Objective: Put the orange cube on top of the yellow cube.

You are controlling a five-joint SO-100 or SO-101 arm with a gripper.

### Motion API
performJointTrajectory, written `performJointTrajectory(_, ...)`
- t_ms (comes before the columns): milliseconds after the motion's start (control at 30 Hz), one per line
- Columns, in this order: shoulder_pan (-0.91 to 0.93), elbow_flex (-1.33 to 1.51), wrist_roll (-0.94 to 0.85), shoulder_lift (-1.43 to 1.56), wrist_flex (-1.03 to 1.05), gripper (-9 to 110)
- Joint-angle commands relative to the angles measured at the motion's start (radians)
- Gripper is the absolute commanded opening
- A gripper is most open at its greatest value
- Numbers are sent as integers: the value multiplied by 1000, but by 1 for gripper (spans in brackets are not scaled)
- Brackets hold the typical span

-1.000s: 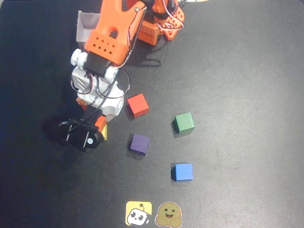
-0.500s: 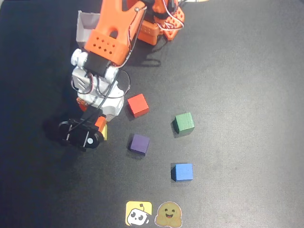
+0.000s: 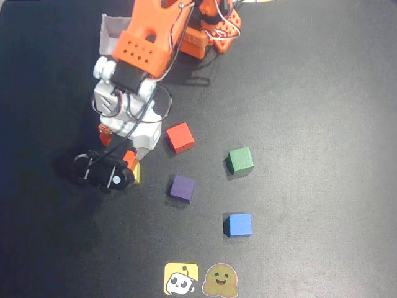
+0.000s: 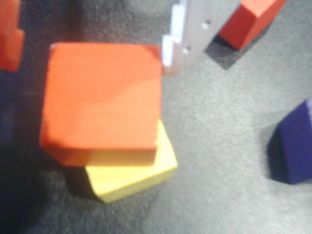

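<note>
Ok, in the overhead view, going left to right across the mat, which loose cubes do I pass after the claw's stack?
Red cube and purple cube overlap in horizontal position, so their order is unclear; after them come the blue cube, then the green cube, which sits only slightly further right.

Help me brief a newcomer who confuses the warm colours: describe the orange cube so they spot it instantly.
Start at the arm's black tool, left of the loose cubes in the overhead view. The orange cube sits there atop the yellow cube, overhanging it. Only it is stacked; the red cube lies alone on the mat.
</note>
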Motion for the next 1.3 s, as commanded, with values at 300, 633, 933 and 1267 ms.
performJointTrajectory(300, -40, 26, -46, 314, 17, 18)
performJointTrajectory(633, -132, 252, -43, 695, 98, 2)
performJointTrajectory(933, -252, 356, -34, 848, 141, 0)
performJointTrajectory(1267, -316, 641, -2, 1200, 132, 0)
